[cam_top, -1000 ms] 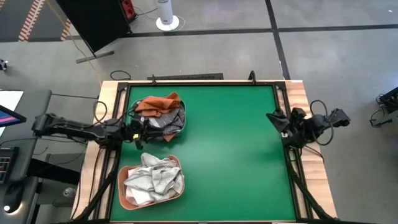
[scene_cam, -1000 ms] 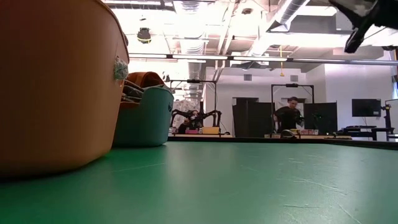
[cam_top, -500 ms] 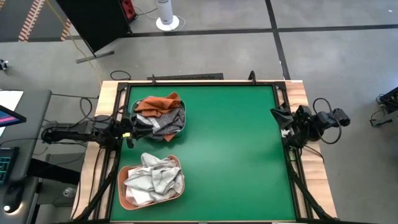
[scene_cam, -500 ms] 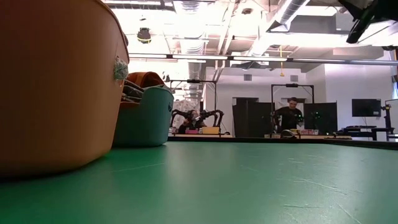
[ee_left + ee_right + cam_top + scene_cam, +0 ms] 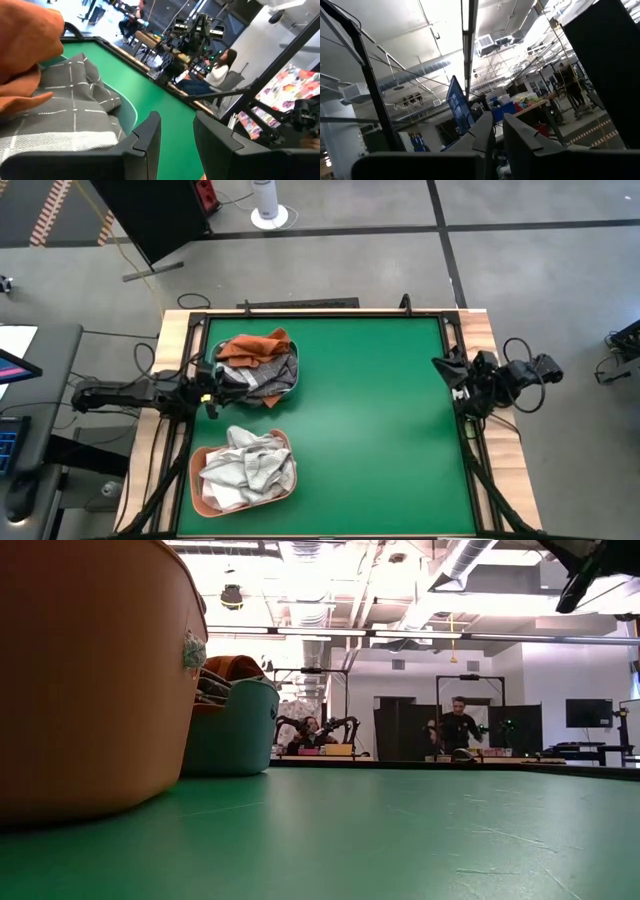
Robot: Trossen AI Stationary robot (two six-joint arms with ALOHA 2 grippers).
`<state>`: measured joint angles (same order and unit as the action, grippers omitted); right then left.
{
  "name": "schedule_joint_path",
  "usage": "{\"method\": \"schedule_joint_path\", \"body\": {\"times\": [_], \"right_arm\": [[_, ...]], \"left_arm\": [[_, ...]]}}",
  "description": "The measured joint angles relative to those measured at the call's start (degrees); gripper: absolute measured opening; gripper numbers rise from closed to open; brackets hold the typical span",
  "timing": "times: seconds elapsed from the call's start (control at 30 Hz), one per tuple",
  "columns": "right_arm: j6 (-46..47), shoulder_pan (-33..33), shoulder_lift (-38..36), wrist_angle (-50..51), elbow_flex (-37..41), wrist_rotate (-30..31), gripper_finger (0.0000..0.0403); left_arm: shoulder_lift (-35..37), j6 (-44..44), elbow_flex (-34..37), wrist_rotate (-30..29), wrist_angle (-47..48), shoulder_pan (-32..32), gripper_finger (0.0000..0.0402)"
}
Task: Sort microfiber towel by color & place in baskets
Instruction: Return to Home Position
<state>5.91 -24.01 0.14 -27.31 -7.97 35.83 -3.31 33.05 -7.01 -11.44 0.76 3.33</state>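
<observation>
Green table (image 5: 370, 410), towels (image 5: 258, 360) in teal basket (image 5: 235, 735) beside left pincer (image 5: 208, 393)

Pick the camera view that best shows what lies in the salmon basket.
The high view: it looks straight down into the salmon basket, showing pale towels heaped inside. The low view shows only its outer wall. Neither wrist view shows it.

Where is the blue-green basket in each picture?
High view: teal basket on the left, farther up the picture than the salmon basket.
Low view: left of middle, behind the salmon one.
Left wrist view: rim curving beside the grid towel.
Right wrist view: not in it.
Shared landmark: rust orange towel heaped on it.
</observation>
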Motion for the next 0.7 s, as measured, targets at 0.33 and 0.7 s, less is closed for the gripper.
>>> {"method": "schedule_joint_path", "body": {"times": [0.33, 0.7], "right_arm": [[-13.46, 0.11, 0.00, -16.31, 0.02, -4.51, 0.0053], [-15.91, 0.11, 0.00, -13.99, 2.86, -4.16, 0.0018]], "left_arm": [[0.00, -1.80, 2.69, 0.00, -5.47, 0.00, 0.0107], [0.00, -2.62, 2.69, -0.87, -4.03, 0.00, 0.0107]]}}
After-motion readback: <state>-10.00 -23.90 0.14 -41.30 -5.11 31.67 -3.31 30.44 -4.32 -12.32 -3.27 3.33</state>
